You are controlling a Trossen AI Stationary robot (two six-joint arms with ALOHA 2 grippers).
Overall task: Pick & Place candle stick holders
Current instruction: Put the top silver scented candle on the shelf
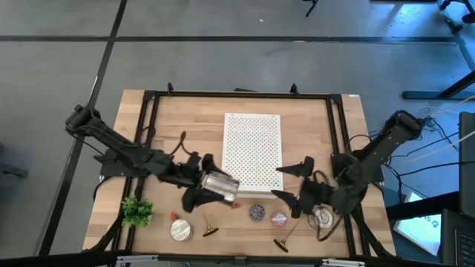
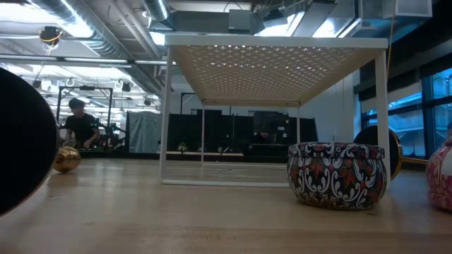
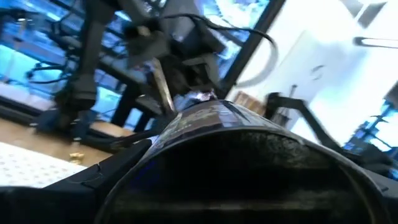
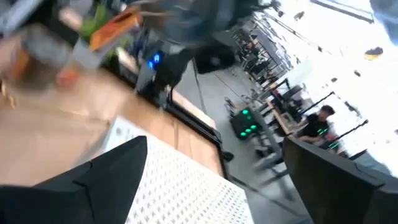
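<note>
A white perforated rack stood mid-bench, with a small green plant, a round silver tin and patterned discs along the near edge of the wooden bench. The left hand held a shiny cylindrical tin at the rack's near left corner, its fingers set wide around it. The right hand hung spread and empty by the rack's near right corner. Two gold candle stick holders lay tipped on their sides near the front edge, thin-stemmed with flared bases, one beside the silver tin, the other further right. The far half of the bench lay open on either side of the rack.
</note>
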